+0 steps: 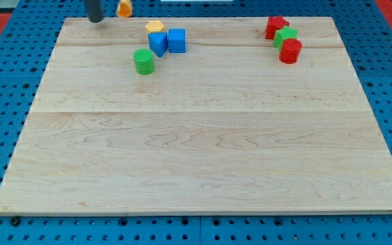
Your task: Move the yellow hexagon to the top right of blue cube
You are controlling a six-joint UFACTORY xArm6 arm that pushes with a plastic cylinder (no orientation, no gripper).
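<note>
Now, step: you stand before contact; my tip (96,20) sits upper left of the yellow hexagon (155,27).
Pincer: none visible, state unknowable.
Next: push it rightward past the blue cube (176,41).

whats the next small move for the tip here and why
Probably slide my tip toward the view's right, round behind the yellow hexagon, to its left side. The hexagon sits at the top left of the blue cube, touching the other blue block, and my tip is off at the board's top left corner, apart from every block. From there it could push rightward.
</note>
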